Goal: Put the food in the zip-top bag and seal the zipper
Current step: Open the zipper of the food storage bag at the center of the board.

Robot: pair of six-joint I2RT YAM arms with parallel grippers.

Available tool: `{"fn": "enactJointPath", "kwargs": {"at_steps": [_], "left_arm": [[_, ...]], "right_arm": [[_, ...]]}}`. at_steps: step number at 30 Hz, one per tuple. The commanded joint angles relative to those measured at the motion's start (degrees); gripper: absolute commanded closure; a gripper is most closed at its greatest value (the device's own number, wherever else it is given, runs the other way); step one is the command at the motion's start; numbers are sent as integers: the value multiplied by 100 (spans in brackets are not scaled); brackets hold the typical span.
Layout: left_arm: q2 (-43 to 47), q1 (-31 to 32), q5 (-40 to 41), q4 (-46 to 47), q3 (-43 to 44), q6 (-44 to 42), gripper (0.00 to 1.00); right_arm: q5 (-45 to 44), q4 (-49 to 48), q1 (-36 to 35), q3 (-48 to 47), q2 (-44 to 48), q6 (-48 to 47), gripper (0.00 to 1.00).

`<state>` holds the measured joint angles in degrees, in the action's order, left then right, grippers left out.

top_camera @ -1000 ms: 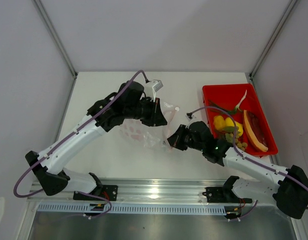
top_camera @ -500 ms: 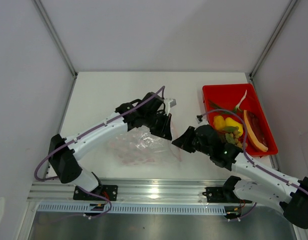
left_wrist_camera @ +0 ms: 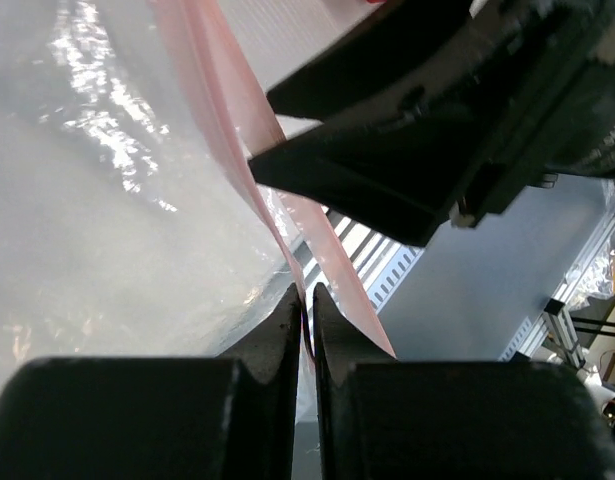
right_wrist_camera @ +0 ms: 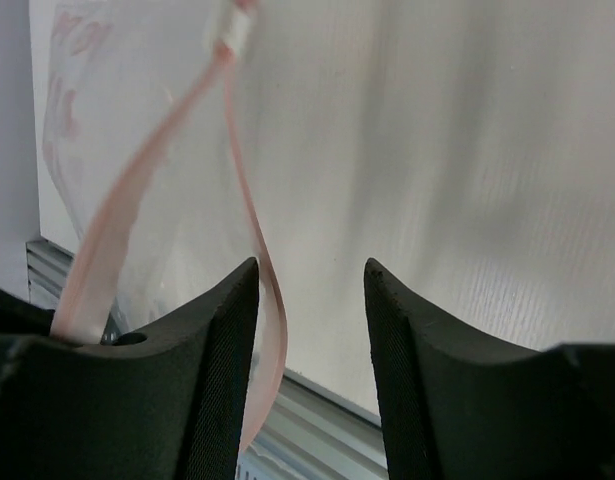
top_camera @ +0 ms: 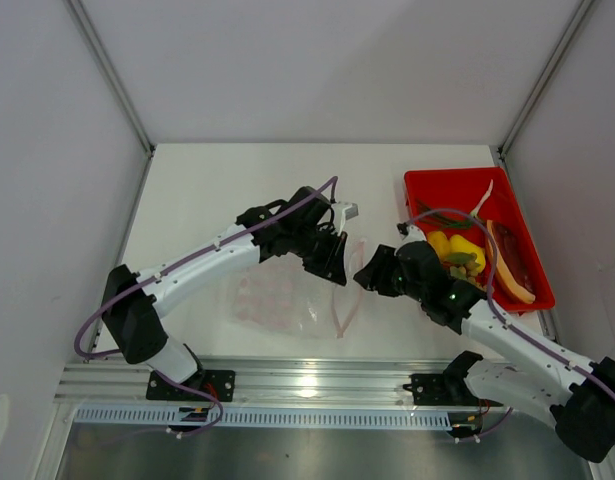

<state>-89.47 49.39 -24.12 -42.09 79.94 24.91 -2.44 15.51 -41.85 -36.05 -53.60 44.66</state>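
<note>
Left claw is hovering near the right claw. The bag is sagging onto the table, and the food is sitting in the red tray. On the left wrist view, its claw is clamping the zipper. On the right wrist view, its claw is gaping apart, with the zipper just beside it.

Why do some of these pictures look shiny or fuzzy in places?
Top view: sharp, evenly lit, with glare on the metal rail. Left wrist view: bright glints on the bag; the left tool, shut on the zipper, is dark and soft. Right wrist view: the table is washed out behind the open right tool.
</note>
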Motion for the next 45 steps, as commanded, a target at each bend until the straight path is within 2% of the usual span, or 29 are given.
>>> {"fn": "enactJointPath", "kwargs": {"at_steps": [1, 4, 9, 12, 15, 16, 18, 19, 20, 22, 23, 25, 26, 27, 29, 34, 41, 45], "left_arm": [[167, 27, -277, 86, 48, -232, 91], [202, 27, -234, 43, 4, -258, 90], [272, 27, -102, 95, -75, -232, 90], [325, 27, -75, 183, -128, -179, 91], [334, 27, -84, 271, -137, -153, 94], [316, 27, -84, 271, -119, -144, 95], [281, 27, -84, 254, -110, -135, 95], [290, 27, -75, 227, -119, -135, 95], [307, 27, -14, 236, -154, -126, 95], [404, 27, 109, 218, -268, -118, 90], [448, 27, 301, 218, -338, -109, 82], [623, 27, 495, 227, -522, -83, 74], [693, 36, 592, 305, -584, -48, 64], [755, 36, 653, 341, -663, -21, 58], [896, 97, 794, 376, -804, 5, 53], [940, 264, 1023, 473, -936, 111, 53], [905, 308, 1076, 517, -928, 181, 72], [879, 317, 865, 631, -972, 234, 74]], "right_arm": [[577, -451, 255, -244, -229, -537, 52], [972, -706, 370, -288, -422, -529, 59], [1579, -1076, 379, -201, -520, -371, 60], [1685, -1190, 361, -43, -414, -196, 64], [1580, -1217, 353, 28, -274, -142, 73], [1493, -1138, 361, 11, -256, -160, 81], [1439, -1050, 396, -120, -264, -221, 89], [1413, -963, 431, -182, -282, -282, 98], [1421, -927, 466, -252, -317, -300, 100], [1465, -822, 510, -446, -422, -301, 100], [1474, -804, 511, -507, -458, -283, 100], [1535, -742, 511, -640, -537, -126, 100], [1562, -725, 511, -657, -563, -55, 100], [1562, -707, 502, -675, -572, 24, 100], [1562, -672, 493, -693, -564, 270, 100], [1527, -611, 441, -736, -493, 473, 100], [1501, -514, 397, -833, -467, 508, 100], [1430, -461, 379, -886, -484, 482, 100]]}}
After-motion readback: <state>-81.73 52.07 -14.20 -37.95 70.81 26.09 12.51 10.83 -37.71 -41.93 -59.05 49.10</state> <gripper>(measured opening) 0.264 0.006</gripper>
